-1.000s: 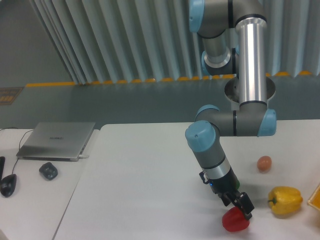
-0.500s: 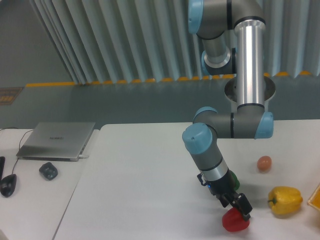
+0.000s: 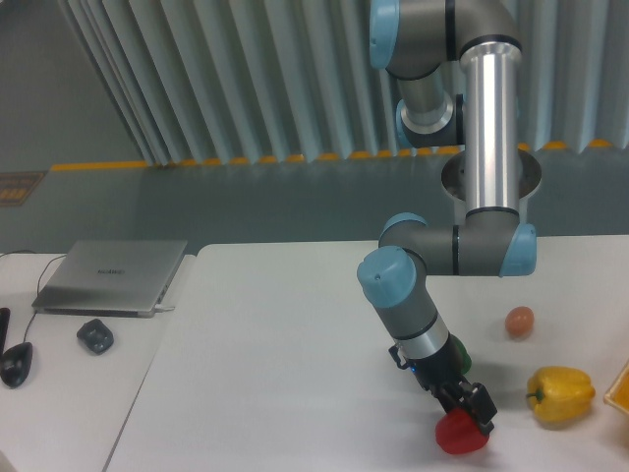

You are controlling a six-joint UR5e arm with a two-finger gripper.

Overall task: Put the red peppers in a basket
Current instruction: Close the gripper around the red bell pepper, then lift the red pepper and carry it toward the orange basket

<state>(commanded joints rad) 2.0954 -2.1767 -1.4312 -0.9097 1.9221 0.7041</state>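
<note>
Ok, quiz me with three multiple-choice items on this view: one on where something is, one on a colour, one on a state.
1. Where is the tool?
A. over the laptop
B. down at the red pepper
C. above the basket

2. What colour is the pepper lying nearest the basket corner?
A. yellow
B. purple
C. white

3. What state is the laptop in?
A. open
B. closed flat
C. standing on edge

Answers: 1 B, the tool tip meets the red pepper's top. 2 A, the yellow pepper lies by the right edge. 3 B, its lid is down on the side desk.
</note>
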